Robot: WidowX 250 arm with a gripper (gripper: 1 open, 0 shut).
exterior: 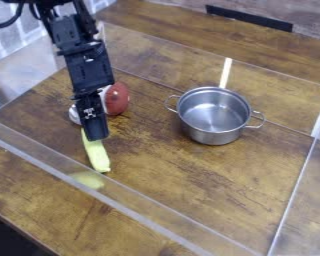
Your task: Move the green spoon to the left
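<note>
Spoon: the yellow-green handle (97,154) lies on the table (163,182), left of the pot and a little nearer the viewer; its upper part runs up to the gripper.
Pot: silver, two-handled (214,116), right of the spoon; the landmark here.
Gripper: black (92,133), left of the pot, pointing down at the spoon's far part. Its fingers look closed; whether the spoon is pinched between them, I cannot tell.
Red thing: round (116,98), left of the pot, just beside the gripper.
Clear wall: low, see-through (149,208), on the viewer's side of pot and spoon.
Step in hand: probably shifting the spoon left, away from the pot.
Doing it well: keep the tips low and against the spoon, move smoothly leftward, and stay off the red thing.
Risk: off-centre contact may swing the handle round towards the wall; a gentle, level push or drag should limit that.
</note>
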